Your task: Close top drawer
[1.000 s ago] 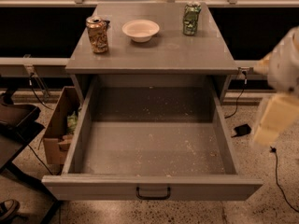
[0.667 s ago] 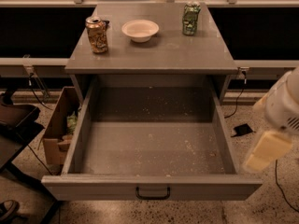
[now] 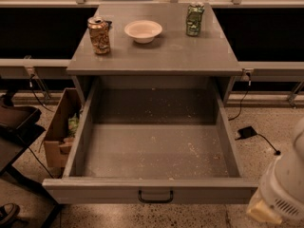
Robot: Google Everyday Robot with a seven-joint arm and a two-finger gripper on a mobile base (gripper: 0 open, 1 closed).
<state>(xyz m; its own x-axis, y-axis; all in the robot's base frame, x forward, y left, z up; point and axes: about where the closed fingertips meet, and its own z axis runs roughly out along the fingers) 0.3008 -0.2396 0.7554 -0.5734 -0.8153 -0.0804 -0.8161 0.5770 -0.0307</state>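
The top drawer (image 3: 152, 146) of the grey cabinet is pulled fully out toward me. Its grey inside is speckled with crumbs and holds nothing else. Its front panel (image 3: 95, 191) runs along the bottom of the view, with a small black bar handle (image 3: 155, 197) at its centre. A blurred white and cream part of my arm (image 3: 280, 189) shows at the bottom right, just beyond the drawer's front right corner. The gripper itself is in view.
On the cabinet top (image 3: 156, 51) stand a brown can (image 3: 99, 35), a white bowl (image 3: 143, 31) and a green can (image 3: 194, 19). An open cardboard box (image 3: 61, 129) sits on the floor at the left. A black plug and cable (image 3: 248, 132) lie at the right. A dark chair base (image 3: 14, 127) is at the far left.
My arm has dropped from the right edge at mid height to the bottom right corner. The drawer and the things on the cabinet top have not moved.
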